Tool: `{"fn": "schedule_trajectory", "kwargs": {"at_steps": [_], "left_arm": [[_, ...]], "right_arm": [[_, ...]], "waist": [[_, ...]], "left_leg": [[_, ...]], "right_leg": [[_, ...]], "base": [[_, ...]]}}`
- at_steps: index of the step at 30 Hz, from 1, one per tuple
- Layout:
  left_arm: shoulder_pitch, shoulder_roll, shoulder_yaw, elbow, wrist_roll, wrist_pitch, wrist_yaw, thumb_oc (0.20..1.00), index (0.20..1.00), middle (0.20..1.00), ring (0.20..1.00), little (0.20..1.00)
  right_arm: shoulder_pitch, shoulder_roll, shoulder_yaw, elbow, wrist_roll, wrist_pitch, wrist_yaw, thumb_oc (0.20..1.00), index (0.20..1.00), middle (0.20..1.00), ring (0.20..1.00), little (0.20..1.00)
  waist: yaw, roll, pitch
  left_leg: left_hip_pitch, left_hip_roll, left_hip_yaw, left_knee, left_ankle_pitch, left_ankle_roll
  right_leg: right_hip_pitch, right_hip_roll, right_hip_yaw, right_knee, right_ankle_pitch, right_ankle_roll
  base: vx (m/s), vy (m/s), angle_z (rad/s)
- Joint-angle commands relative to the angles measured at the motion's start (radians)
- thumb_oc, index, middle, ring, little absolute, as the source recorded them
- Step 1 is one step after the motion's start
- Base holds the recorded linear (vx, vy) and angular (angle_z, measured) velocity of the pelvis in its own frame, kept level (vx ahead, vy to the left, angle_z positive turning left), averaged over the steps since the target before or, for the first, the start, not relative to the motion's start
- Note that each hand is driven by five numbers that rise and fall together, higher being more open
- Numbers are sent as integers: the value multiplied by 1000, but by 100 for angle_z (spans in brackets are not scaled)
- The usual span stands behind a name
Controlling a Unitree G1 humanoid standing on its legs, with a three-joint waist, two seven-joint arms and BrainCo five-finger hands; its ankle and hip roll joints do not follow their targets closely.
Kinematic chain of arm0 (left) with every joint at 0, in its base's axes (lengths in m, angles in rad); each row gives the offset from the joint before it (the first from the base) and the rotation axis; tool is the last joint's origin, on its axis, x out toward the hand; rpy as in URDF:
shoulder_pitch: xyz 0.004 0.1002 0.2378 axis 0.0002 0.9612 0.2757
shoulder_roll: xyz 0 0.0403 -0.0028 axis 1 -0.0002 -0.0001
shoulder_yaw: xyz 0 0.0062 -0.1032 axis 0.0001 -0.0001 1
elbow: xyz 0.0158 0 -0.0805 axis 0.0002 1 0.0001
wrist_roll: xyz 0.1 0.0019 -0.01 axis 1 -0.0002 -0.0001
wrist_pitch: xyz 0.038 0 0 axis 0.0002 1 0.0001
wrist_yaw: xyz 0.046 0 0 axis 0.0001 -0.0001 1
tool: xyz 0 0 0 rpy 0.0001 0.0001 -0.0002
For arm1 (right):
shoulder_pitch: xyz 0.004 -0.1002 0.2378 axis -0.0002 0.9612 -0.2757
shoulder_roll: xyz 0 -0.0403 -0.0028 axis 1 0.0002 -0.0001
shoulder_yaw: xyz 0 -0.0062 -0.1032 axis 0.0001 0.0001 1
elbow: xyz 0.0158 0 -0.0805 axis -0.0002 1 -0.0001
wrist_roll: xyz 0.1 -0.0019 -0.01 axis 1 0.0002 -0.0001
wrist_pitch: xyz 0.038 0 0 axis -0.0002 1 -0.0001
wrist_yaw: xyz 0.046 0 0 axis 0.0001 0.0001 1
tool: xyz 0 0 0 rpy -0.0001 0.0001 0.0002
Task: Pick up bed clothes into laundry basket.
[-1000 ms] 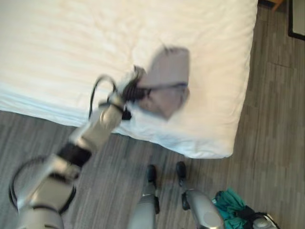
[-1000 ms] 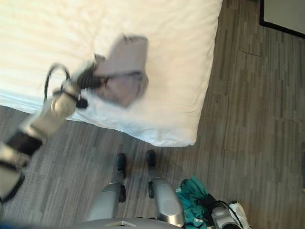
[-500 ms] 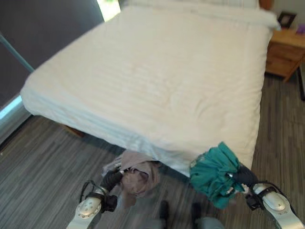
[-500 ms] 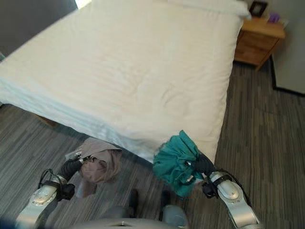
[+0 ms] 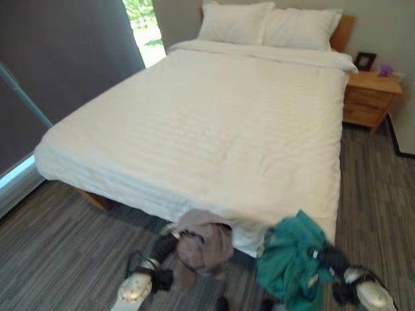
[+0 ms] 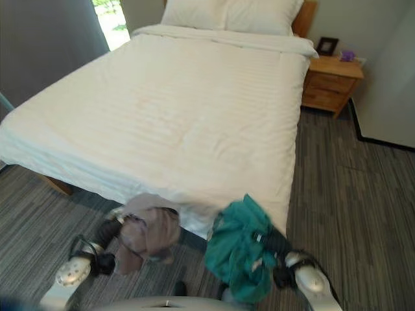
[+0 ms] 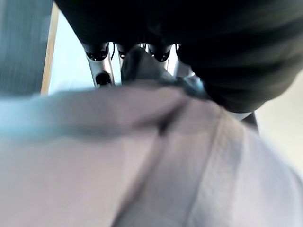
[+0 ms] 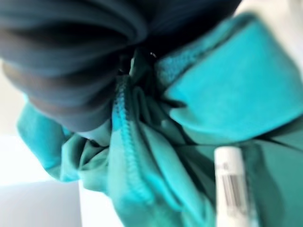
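Both hands have lifted slightly as the camera tilted up to show the pillows (image 5: 266, 24); in the eye views the left hand (image 5: 163, 246) clutches a grey garment (image 5: 204, 243) and the right hand (image 6: 275, 243) a teal garment (image 6: 237, 249), near the bed (image 5: 214, 123) edge; each wrist view shows fingers (image 7: 97, 59) buried in cloth.

white bed (image 6: 175, 116), teal garment (image 6: 237, 249), grey garment (image 6: 150, 230)

You have two garments in view, one greyish-pink garment (image 5: 202, 245) and one teal garment (image 5: 290, 259), plus one bed (image 5: 214, 129), two pillows (image 5: 269, 24) at its head, one nightstand (image 5: 369, 97).
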Motion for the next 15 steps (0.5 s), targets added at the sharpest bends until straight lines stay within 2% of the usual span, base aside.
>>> {"fn": "schedule_trajectory", "kwargs": {"at_steps": [1,6,8,9,10,11,12,13,14,15], "left_arm": [[-121,29,146,-29,41,-100,71,200,200,200,200,200],[-115,36,193,-39,55,-106,95,200,200,200,200,200],[-141,47,226,-40,63,-113,119,200,200,200,200,200],[-148,57,245,-57,65,-121,136,200,200,200,200,200],[-150,57,246,-57,66,-121,136,200,200,200,200,200],[-167,63,257,-61,59,-129,152,200,200,200,200,200],[-177,63,270,-70,55,-135,171,200,200,200,200,200],[-181,56,286,-85,49,-144,185,200,200,200,200,200],[-180,56,294,-91,49,-148,183,200,200,200,200,200],[-180,56,295,-91,49,-149,183,200,200,200,200,200]], "right_arm": [[-146,0,-91,-2,54,-69,-64,200,200,200,200,200],[-125,-18,-163,-8,47,-80,-100,200,200,200,200,200],[-123,-36,-209,7,45,-89,-126,200,200,200,200,200],[-139,-53,-215,13,38,-97,-140,200,200,200,200,200],[-141,-52,-215,14,38,-97,-140,200,200,200,200,200],[-164,-67,-214,23,38,-105,-152,200,200,200,200,200],[-182,-74,-220,26,35,-112,-167,200,200,200,200,200],[-203,-88,-235,37,41,-118,-186,200,200,200,200,200],[-206,-91,-246,42,42,-117,-188,200,200,200,200,200],[-206,-91,-246,42,42,-116,-188,200,200,200,200,200]], "waist": [[-10,-48,0],[-22,-62,-3],[-39,-75,1],[-34,-80,14],[-32,-81,12],[-22,-84,22],[-5,-89,29],[2,-85,34],[-2,-86,34],[2,-86,33]], "left_leg": [[55,22,-7,13,-26,6],[78,50,7,24,-38,-11],[63,66,19,98,-60,-22],[43,62,-34,165,-68,-28],[36,62,-32,170,-66,-28],[15,46,-96,198,-63,-37],[8,5,-218,220,-71,-38],[13,-41,-373,245,-111,-23],[10,-58,-408,243,-108,-23],[10,-58,-403,244,-108,-22]], "right_leg": [[82,-80,40,-133,148,44],[97,-54,55,-146,141,31],[95,-45,72,-151,145,26],[84,-26,113,-142,146,20],[78,-27,116,-142,150,20],[60,-16,159,-134,158,21],[35,-2,224,-120,186,28],[15,40,342,-115,201,38],[2,47,385,-122,219,47],[0,48,391,-124,221,48]], "base": [[37,-51,-5],[64,-122,-10],[9,-116,-19],[-39,-44,-34],[-77,-2,-47],[-78,16,-77],[-45,26,-147],[-55,41,-204],[-33,47,-246],[-88,90,-217]]}}
